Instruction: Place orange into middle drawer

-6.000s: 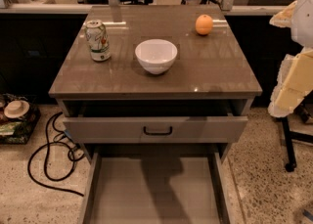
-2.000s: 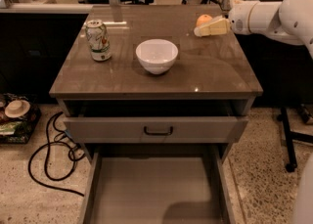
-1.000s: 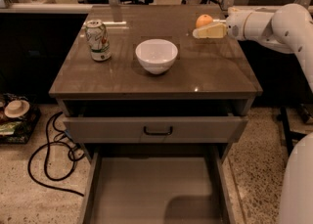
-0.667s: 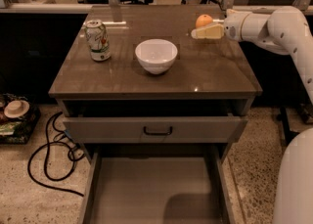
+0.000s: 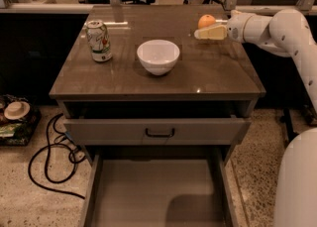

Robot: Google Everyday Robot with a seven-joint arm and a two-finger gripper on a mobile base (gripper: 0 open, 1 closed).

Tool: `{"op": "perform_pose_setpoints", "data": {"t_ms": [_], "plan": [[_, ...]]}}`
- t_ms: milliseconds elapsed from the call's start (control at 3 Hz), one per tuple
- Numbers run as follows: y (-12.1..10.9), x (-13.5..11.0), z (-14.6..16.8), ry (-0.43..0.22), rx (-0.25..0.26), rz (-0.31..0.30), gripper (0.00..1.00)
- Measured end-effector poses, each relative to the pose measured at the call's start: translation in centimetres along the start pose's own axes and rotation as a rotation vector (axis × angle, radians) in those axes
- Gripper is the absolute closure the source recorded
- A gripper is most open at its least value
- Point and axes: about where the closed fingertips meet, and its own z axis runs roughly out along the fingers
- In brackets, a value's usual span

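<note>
The orange (image 5: 206, 20) sits on the brown tabletop (image 5: 208, 72) near its far right corner. My gripper (image 5: 202, 28) reaches in from the right at tabletop height, right at the orange's near side, and its cream tip lies just in front of the fruit. The middle drawer (image 5: 148, 191) is pulled far out below the table's front, and its bare grey floor holds nothing. Above it a grey drawer front with a black bar handle (image 5: 159, 132) stands slightly pulled out.
A white bowl (image 5: 158, 56) stands mid-table. A green and white soda can (image 5: 99, 40) stands at the left. My white arm (image 5: 292, 37) runs along the right side. A black cable (image 5: 49, 156) and some clutter (image 5: 15, 117) lie on the floor at the left.
My arm came in from the right to the orange, and over the last second the gripper crept a little further left along it. The orange, bowl and can have not moved.
</note>
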Motion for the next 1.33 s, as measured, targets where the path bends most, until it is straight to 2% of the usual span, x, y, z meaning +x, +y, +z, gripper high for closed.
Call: {"op": "perform_pose_setpoints", "data": {"t_ms": [667, 1333], "plan": [[0.6, 0.4, 2.7, -0.03, -0.043, 0.061, 0.0], [1.0, 1.4, 4.6, -0.03, -0.063, 0.11, 0.0]]}}
